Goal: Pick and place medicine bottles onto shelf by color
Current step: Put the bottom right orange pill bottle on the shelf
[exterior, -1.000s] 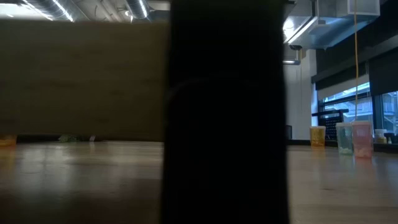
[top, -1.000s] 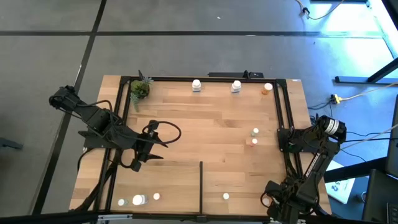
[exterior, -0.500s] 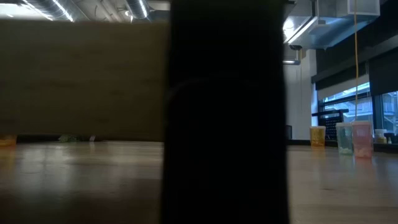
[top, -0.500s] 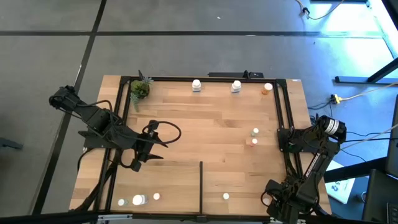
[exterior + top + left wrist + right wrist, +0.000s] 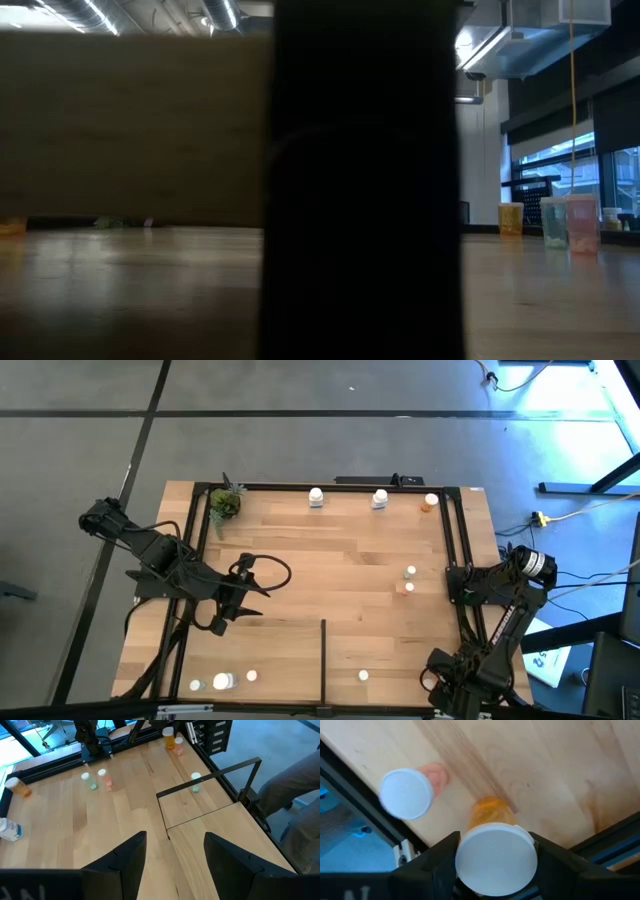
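The shelf [image 5: 330, 550] is a light-wood surface framed by black bars. My right gripper [image 5: 496, 857] points straight down at its near right corner, shut on an orange medicine bottle [image 5: 487, 812] with a white cap. A pink bottle [image 5: 407, 792] stands right beside it. The left wrist view shows this pair far off, the orange bottle [image 5: 169, 737] and the pink bottle [image 5: 178, 746]. In the high view the right arm [image 5: 470, 670] hides the orange bottle, but not the pink one's white cap. My left gripper [image 5: 232, 618] hovers open over the shelf's left part, nothing between its fingers [image 5: 125, 865]. My right gripper pinches the orange bottle's white cap [image 5: 465, 862] between its two fingers, one on each opposite side of the rim. The fingers come from above, pointing down. The bottle stands upright under them, its orange body reaching down to the wood.
Along the far bar stand two white bottles [image 5: 316, 497], [image 5: 380, 499] and an orange one [image 5: 430, 502], with a potted plant [image 5: 225, 505] in the far left corner. A green bottle [image 5: 410, 572] and a pink one [image 5: 408, 588] stand mid-right. The divider [image 5: 322, 660] splits the near edge, with bottles [image 5: 222, 681], [image 5: 363, 675] on either side. A dark upright [image 5: 365, 180] blocks the low view.
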Tool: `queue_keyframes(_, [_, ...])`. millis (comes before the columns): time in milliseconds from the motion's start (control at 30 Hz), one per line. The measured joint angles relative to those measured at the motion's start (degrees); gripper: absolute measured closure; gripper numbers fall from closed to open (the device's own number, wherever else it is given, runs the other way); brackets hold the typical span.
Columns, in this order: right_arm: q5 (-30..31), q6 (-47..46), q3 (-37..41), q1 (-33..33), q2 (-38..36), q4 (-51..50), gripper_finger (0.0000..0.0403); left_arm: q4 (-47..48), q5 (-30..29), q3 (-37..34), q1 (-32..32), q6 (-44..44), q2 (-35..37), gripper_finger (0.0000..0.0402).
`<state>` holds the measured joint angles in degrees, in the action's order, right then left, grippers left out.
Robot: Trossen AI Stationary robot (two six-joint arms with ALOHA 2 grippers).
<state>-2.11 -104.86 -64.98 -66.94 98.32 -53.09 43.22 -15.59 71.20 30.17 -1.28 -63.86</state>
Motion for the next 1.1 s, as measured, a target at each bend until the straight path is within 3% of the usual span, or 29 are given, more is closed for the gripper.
queue_keyframes(500, [-0.9, 0.4, -14.3, 4.0, 0.0, -19.7, 0.0187, 0.0, 0.0, 0.0, 0.0, 0.0, 0.0, 0.0209])
queue_keyframes(867, [4.0, 13.8, -23.1, 14.2, 0.0, -27.0, 0.0186, 0.0, 0.0, 0.0, 0.0, 0.0, 0.0, 0.0209])
queue_keyframes(1100, [8.5, 26.5, -27.6, 24.1, -0.1, -30.2, 0.0185, 0.0, 0.0, 0.0, 0.0, 0.0, 0.0, 0.0209])
